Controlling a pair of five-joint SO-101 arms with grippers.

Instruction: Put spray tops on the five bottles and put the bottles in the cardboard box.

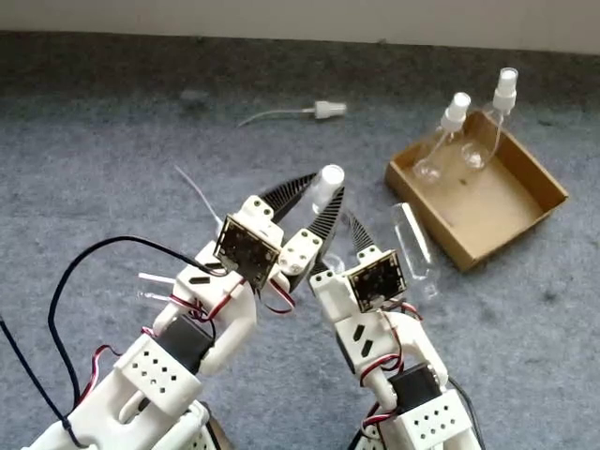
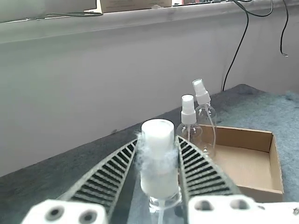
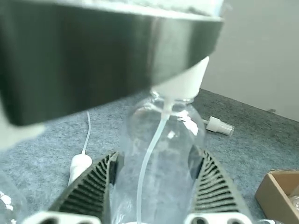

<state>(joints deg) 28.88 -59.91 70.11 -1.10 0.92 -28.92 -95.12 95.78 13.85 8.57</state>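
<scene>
Spray top (image 2: 158, 130) pinched between left gripper (image 2: 158, 142) fingers, so it can be seated | bottle (image 3: 161, 133) clamped upright by right gripper (image 3: 154, 157) as brace, mid-table | seating seemingly incomplete | two capped bottles (image 1: 433, 155) stood in cardboard box (image 1: 502, 206), far right

Two capped bottles (image 1: 448, 141) stand in the box (image 1: 497, 202)
Third bottle (image 1: 413, 246) lies beside it; fourth bottle (image 3: 161, 154) upright, capped; loose spray top (image 1: 328, 110) apart.

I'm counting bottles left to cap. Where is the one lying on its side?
In the high view, the lying bottle is right of centre, just outside the cardboard box's near-left wall, between it and the right arm.
</scene>
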